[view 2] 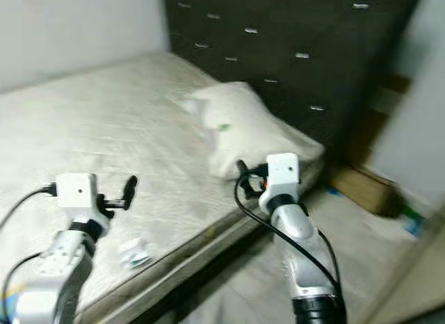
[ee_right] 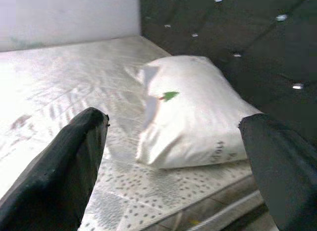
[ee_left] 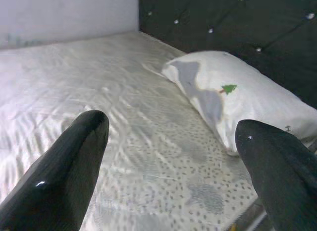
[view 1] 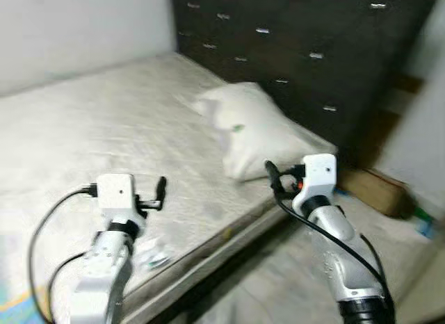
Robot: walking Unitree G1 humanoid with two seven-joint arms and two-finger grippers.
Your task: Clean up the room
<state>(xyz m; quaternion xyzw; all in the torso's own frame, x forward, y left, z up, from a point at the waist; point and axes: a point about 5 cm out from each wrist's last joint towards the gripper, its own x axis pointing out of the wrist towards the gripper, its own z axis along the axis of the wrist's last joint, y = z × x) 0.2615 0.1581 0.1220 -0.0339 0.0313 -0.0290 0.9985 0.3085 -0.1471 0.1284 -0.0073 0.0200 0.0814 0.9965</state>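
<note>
both arms are reaching over a bare bed (view 1: 83, 122): the left claw (view 1: 161, 192) and the right claw (view 1: 272, 174) are hovering spread and empty, while a white pillow (view 1: 250, 129) is lying at the far right, beside the dark headboard (view 1: 299, 46).

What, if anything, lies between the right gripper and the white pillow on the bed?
Nothing visible. The right gripper, fingers open, faces the white pillow across bare mattress, hanging beside the mattress edge and apart from the pillow.

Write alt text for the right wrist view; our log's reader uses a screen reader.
A white pillow lies on a bare mattress against a dark tufted headboard. The right hand frames it, its black fingers spread wide.
</note>
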